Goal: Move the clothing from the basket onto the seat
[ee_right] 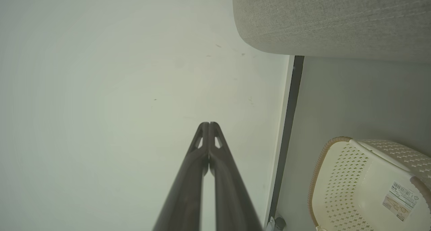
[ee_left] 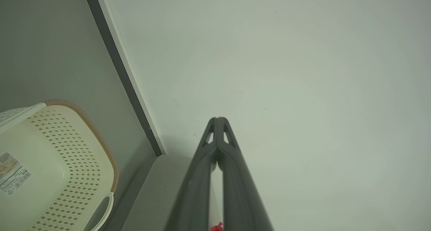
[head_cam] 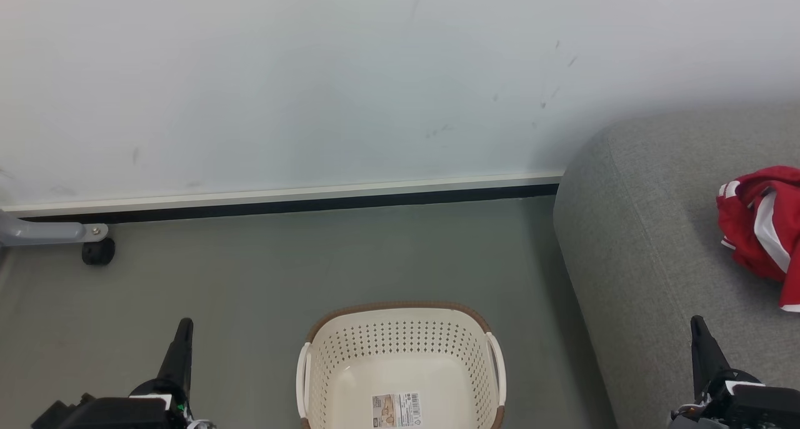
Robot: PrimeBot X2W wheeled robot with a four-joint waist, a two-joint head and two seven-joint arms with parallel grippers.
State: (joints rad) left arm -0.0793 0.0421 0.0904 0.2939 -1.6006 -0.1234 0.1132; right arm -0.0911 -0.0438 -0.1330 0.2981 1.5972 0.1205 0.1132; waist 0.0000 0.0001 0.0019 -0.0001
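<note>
Red garment [head_cam: 759, 229] on grey sofa [head_cam: 650, 260], laundry basket [head_cam: 400, 338] empty: park your left gripper [head_cam: 185, 323] and right gripper [head_cam: 697, 321], both closed empty.

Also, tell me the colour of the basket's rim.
Brown woven rim on a cream basket; clearest in the head view.

A pale, faintly scuffed wall [head_cam: 312, 72] is seen across the far side of the room, edged at its foot by a white skirting strip [head_cam: 287, 195] over a black band [head_cam: 287, 206]. A dull grey-green floor [head_cam: 250, 272] is laid before it. At far left, a grey metal leg [head_cam: 44, 232] on a black castor [head_cam: 99, 252] is caught beside the wall.
</note>
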